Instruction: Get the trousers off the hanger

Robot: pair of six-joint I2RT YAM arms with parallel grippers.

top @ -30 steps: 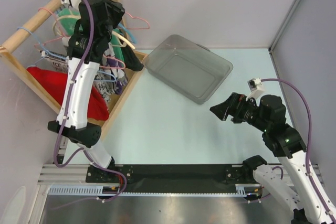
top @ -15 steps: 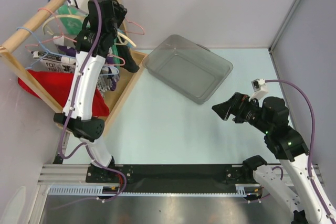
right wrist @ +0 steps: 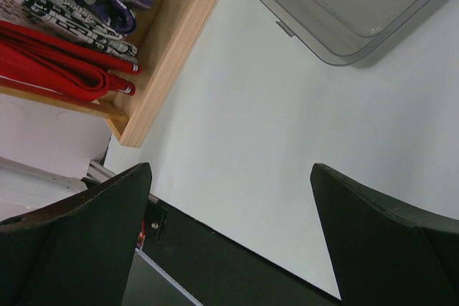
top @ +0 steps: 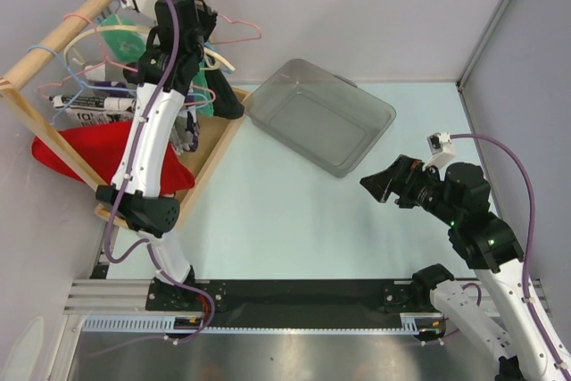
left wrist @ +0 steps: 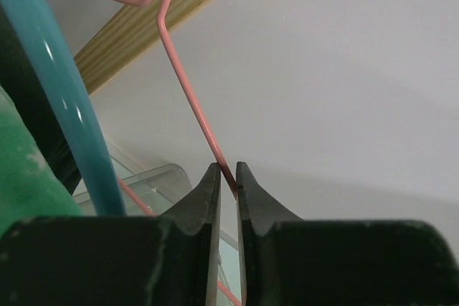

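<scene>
Looking through the left wrist camera, I am seeing the left gripper (left wrist: 228, 177) pinching the hanger (left wrist: 188, 91), its two fingers pressed together on the thin pink wire with only that wire between them. The wire is running up and to the left from the tips toward a wooden rail (left wrist: 154, 5). A teal hanger (left wrist: 61, 98) and a fold of green cloth (left wrist: 21, 177) are crowding the left edge of that view. From above, the left arm (top: 147, 144) is reaching up into the rack (top: 210, 162) at the far left of the table (top: 294, 211), and the pink loop is sticking out to the right of the wrist. The trousers (top: 226, 103) are hanging as a black bundle just below that wrist, by the rack's corner nearest the bin (top: 321, 127). I cannot tell from here how they are sitting on the hanger. A red cloth (top: 71, 149) is draping lower in the rack. The right gripper (right wrist: 229, 170) is hovering over the table, well apart from the rack, with its fingers spread wide.
</scene>
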